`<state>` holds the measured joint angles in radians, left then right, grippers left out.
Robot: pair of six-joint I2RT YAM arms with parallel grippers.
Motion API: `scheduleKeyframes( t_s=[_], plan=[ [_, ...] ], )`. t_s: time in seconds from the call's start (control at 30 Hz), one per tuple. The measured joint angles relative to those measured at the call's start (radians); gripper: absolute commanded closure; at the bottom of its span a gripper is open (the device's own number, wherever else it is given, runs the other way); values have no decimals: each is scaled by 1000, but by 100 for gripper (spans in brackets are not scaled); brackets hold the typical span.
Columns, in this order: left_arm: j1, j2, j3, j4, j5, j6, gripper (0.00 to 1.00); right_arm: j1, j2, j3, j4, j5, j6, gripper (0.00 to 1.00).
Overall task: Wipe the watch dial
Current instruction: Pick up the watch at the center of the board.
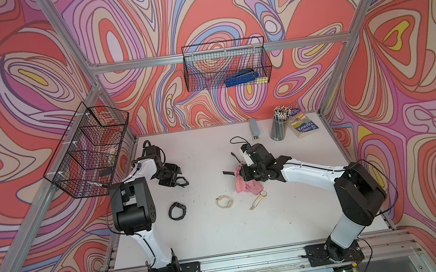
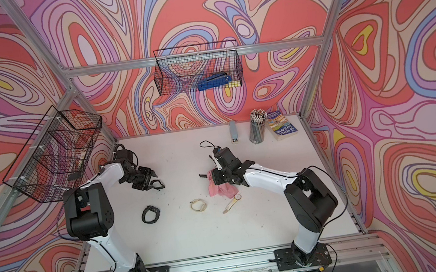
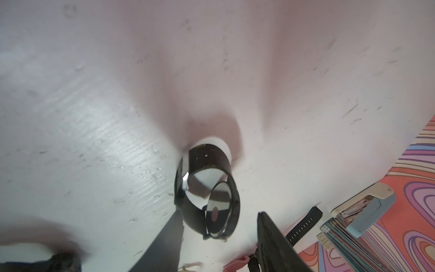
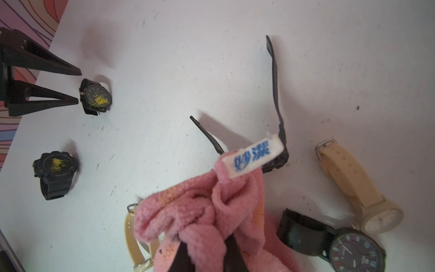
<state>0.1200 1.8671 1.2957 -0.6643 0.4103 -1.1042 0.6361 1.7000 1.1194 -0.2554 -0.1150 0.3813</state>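
Centrally, right gripper (image 4: pixel 207 256) clamped on pink cloth (image 4: pixel 188 212); its white tag (image 4: pixel 253 156) reads 妙潔 in blue. Left gripper (image 4: pixel 79 86), jaws apart, just beside black watch (image 4: pixel 96 97) with yellow-smeared dial, left of centre in both top views. Book (image 1: pixel 299 123), upper right: "STOREY TREEHOUSE".

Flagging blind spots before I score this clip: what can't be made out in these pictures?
Long-strapped black watch: dial covered by the pink cloth and its label, right wrist view.
Right hand: tips buried in that cloth, same view.
Round black watch: left wrist view shows only reflections, no dial markings.
Blue-numeral watch: cut off by the right wrist picture's edge.
Chunky black watch: dial too small in both top views.
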Motion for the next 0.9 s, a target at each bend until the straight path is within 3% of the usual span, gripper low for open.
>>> scheduleKeyframes(
  t_s=[0.53, 0.7, 0.9],
  plan=[
    [0, 72, 59, 6, 11, -7, 50, 0, 25, 9, -5, -6, -25, 95],
    [0, 104, 34, 28, 29, -6, 69, 0, 26, 10, -8, -6, -29, 95],
    [3, 114, 4, 76, 66, -7, 84, 0, 27, 15, -19, -8, -33, 94]
  ],
)
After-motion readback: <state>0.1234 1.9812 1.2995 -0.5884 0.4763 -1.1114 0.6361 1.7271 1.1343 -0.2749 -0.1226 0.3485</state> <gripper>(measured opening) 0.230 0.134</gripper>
